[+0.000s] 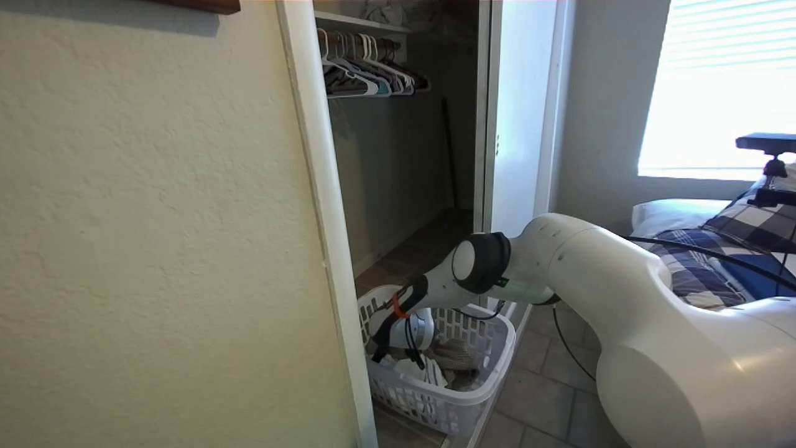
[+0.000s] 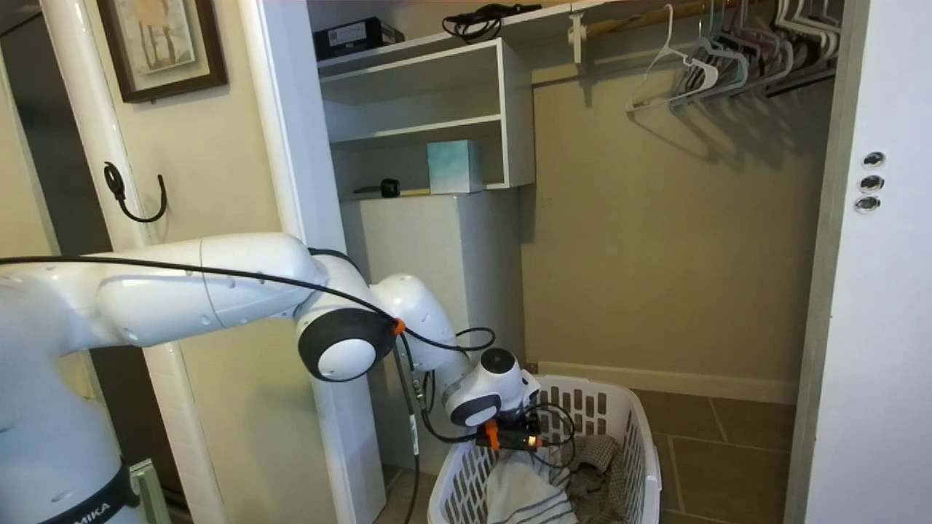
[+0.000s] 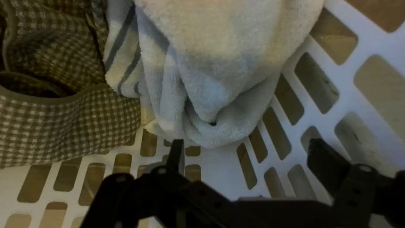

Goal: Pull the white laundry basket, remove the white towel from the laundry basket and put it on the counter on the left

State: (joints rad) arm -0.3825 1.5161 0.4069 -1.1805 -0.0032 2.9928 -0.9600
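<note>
The white slotted laundry basket (image 1: 491,386) stands on the floor at the closet opening, and it also shows in an exterior view (image 2: 641,451). The white towel with dark stripes (image 2: 520,487) lies bunched inside it. In the wrist view the towel (image 3: 221,72) hangs in folds at the upper middle, beyond the fingertips. My gripper (image 3: 245,150) is open and empty, pointing into the basket. Its fingers are apart with the bare basket wall (image 3: 218,164) behind them. In both exterior views the wrist is low over the basket, and the fingertips are hard to make out.
A brown checked cloth (image 3: 82,120) lies beside the towel in the basket. A white cabinet (image 2: 408,240) with shelves holding a teal box (image 2: 453,167) stands left in the closet. The door frame (image 1: 329,224) is close to the basket. Hangers (image 2: 706,73) hang above.
</note>
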